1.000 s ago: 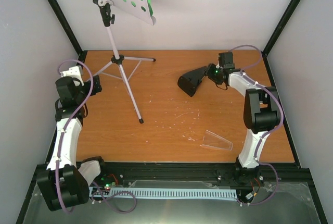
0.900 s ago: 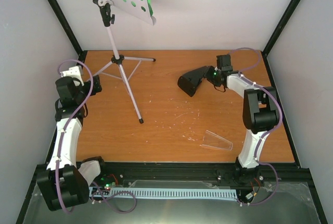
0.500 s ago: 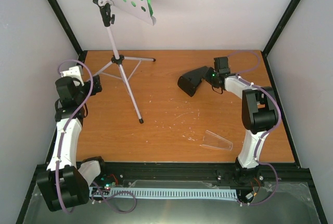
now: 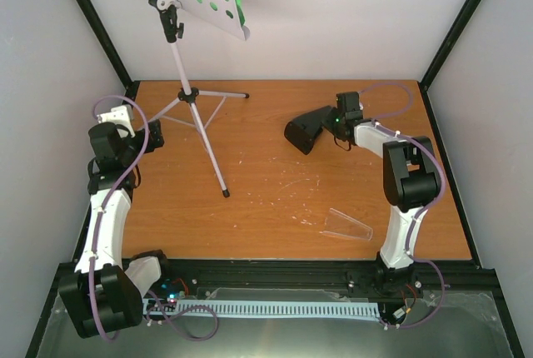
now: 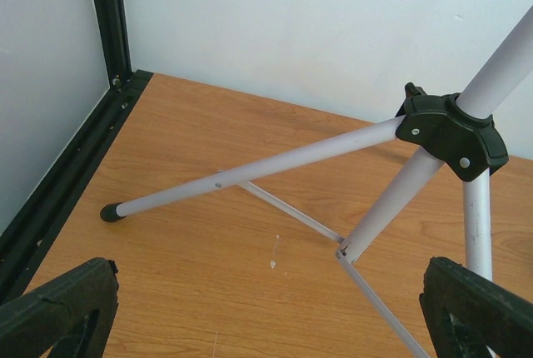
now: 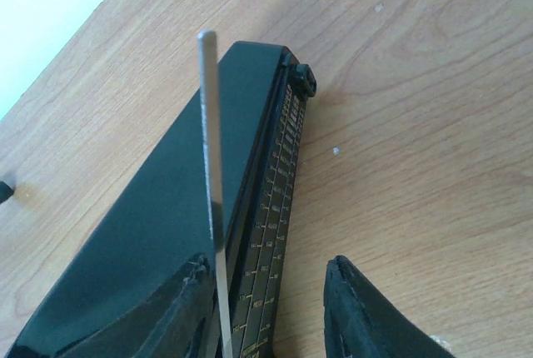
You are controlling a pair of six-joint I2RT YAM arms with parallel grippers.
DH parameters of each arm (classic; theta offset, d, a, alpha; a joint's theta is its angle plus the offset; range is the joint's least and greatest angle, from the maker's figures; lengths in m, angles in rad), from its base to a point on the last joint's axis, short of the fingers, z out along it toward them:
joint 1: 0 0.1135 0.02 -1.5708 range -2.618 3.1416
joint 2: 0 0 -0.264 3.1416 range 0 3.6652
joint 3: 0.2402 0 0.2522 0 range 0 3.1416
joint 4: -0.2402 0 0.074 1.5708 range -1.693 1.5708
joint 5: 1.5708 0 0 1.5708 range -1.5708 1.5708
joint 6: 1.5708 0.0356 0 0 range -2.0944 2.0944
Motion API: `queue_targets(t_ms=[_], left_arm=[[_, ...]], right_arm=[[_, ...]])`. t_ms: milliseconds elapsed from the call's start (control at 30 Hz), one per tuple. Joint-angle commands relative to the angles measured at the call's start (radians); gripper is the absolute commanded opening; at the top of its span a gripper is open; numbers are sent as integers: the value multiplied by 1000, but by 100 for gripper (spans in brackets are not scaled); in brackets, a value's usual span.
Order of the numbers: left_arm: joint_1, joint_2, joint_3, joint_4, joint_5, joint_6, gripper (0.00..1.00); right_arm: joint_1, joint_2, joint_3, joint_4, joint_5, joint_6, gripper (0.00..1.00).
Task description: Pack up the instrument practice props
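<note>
Metronome (image 4: 306, 130) lies on its side, right of centre on the surface (image 4: 250, 208), with bare wood all round. Clear cover (image 4: 346, 225) is well apart, toward the near edge. Right gripper (image 4: 331, 123) reaches in low. Only my wrist view shows its fingers (image 6: 358, 308) part-spread astride the scale edge, one not touching. Left arm is folded at the left edge, left gripper (image 5: 266, 291) spread wide, facing the music stand (image 5: 450, 129) legs.
</note>
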Motion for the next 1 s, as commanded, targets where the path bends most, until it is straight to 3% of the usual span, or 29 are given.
queue_targets(t_ms=[0,400,700,967], left_arm=[[0,-20,23,17,12,-13,99],[-1,-15,24,18,14,-12,100],[-1,-20,24,17,12,-12,99],[-1,-15,25,18,19,-17,99]], right_arm=[[19,11,17,21,71,29,35],[19,4,26,11,86,40,3],[19,-84,-25,-4,54,-25,3],[128,-211,-180,-16,6,-60,3]])
